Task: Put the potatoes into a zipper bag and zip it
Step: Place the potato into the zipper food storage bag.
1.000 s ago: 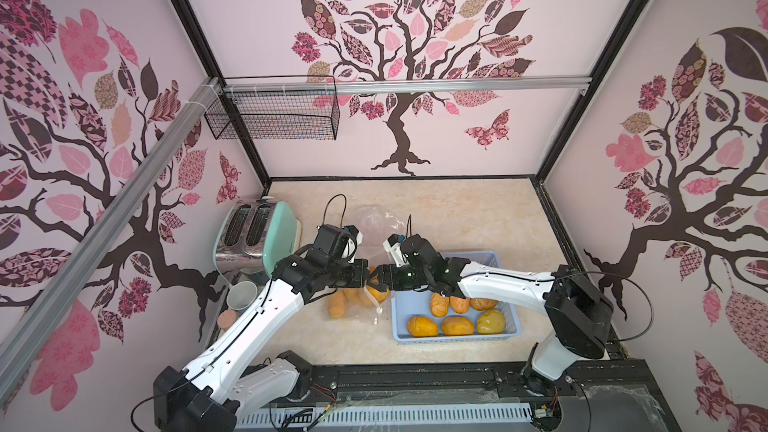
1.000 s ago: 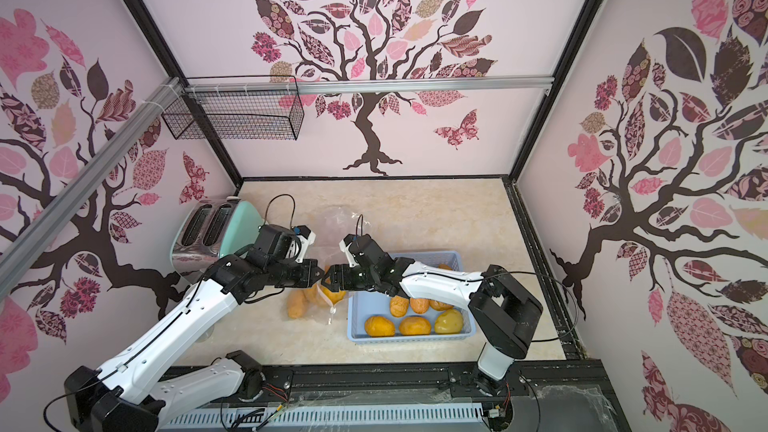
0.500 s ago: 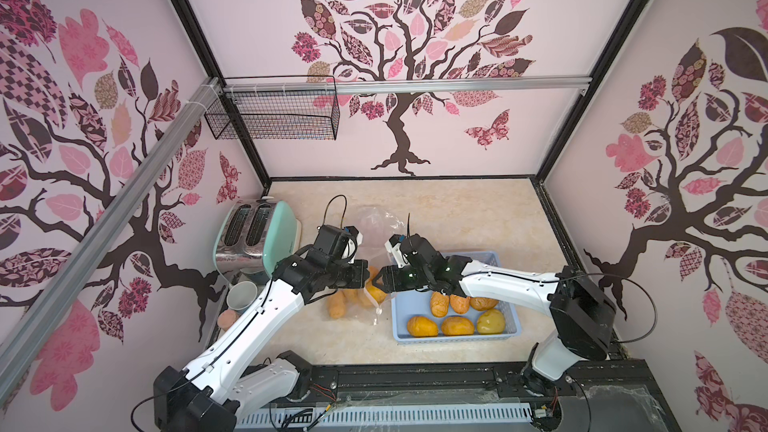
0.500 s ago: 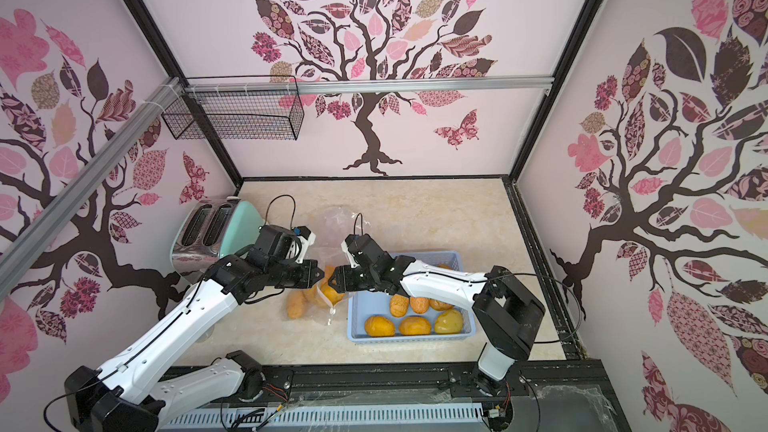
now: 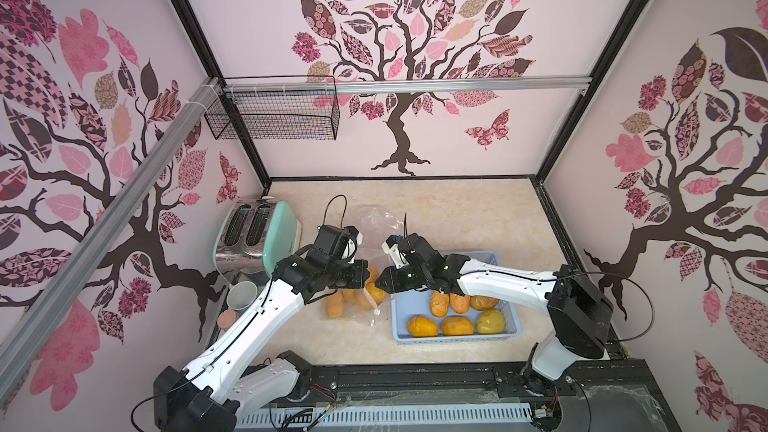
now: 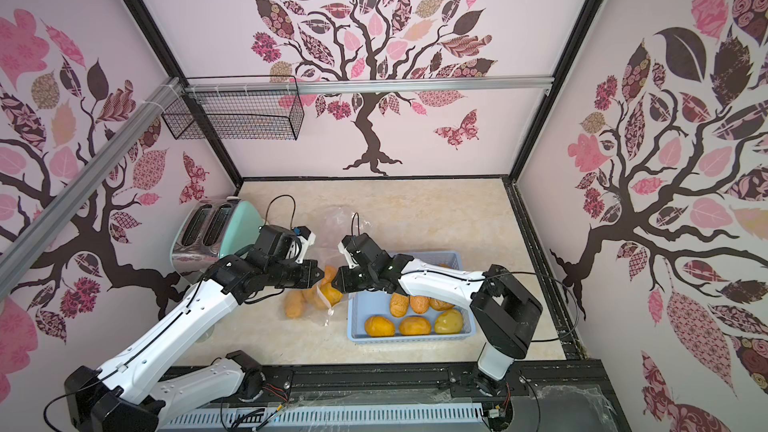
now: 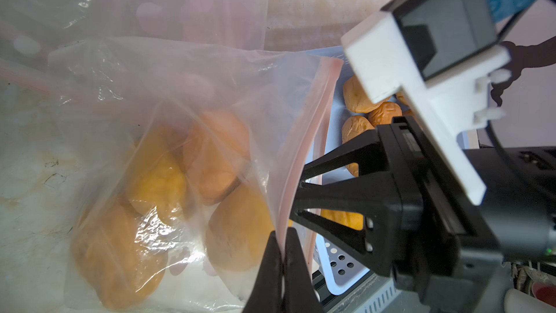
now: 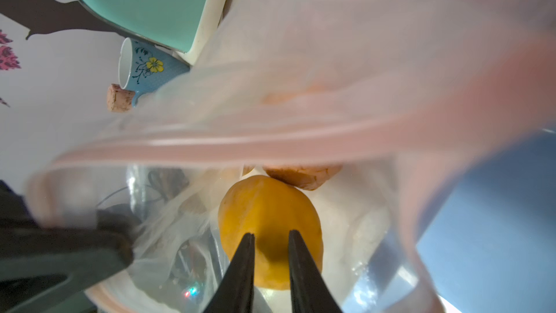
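Plastic bag (image 7: pixel 186 79) hung clamped in the left claw (image 7: pixel 282 233). Right claw (image 8: pixel 271 233), narrowly apart and empty, could snag its rim on withdrawal

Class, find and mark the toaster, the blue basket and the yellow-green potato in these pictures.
toaster (image 5: pixel 284 228): in a top view, on its mint-green side.
blue basket (image 5: pixel 457 337): in a top view, on its near wall.
yellow-green potato (image 5: pixel 490 322): in a top view, on its middle.
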Robot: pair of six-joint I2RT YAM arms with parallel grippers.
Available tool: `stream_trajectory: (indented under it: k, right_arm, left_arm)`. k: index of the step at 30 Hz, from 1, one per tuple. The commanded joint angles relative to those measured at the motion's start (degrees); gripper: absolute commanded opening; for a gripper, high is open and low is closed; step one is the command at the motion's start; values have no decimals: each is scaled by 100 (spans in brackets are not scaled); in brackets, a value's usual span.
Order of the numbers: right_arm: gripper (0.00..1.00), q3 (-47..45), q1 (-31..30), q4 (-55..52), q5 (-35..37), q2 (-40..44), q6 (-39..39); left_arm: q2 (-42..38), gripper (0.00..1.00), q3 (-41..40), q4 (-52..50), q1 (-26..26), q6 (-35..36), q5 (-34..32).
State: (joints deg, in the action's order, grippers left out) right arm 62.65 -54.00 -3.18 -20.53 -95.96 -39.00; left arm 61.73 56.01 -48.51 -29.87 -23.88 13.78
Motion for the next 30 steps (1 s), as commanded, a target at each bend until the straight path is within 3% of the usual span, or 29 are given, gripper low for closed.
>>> stream_trajectory:
  k: [1, 8, 12, 17, 22, 30]
  right_arm:
    - [23, 176, -63, 252, -684, -275, -142]
    - [28, 253, -67, 394, -1171, -414, -210]
    - [32, 372, -61, 144, -1088, -326, -3]
    - [45, 452, -59, -633, -140, 167, 675]
    - [51, 392, -53, -1268, 943, 926, 1528]
    - [56, -340, -54, -595, 1606, 2306, 2944]
  left_arm:
    - [-22, 0, -161, 70, 6, 94, -7]
    - [-8, 0, -158, 72, -1, 95, -7]
    - [-15, 0, -158, 69, 4, 90, 2]
    - [-30, 0, -129, 70, -11, 118, 1]
    - [-21, 0, -5, -60, -12, 182, -228]
    - [-127, 0, 707, -602, -11, 558, -185]
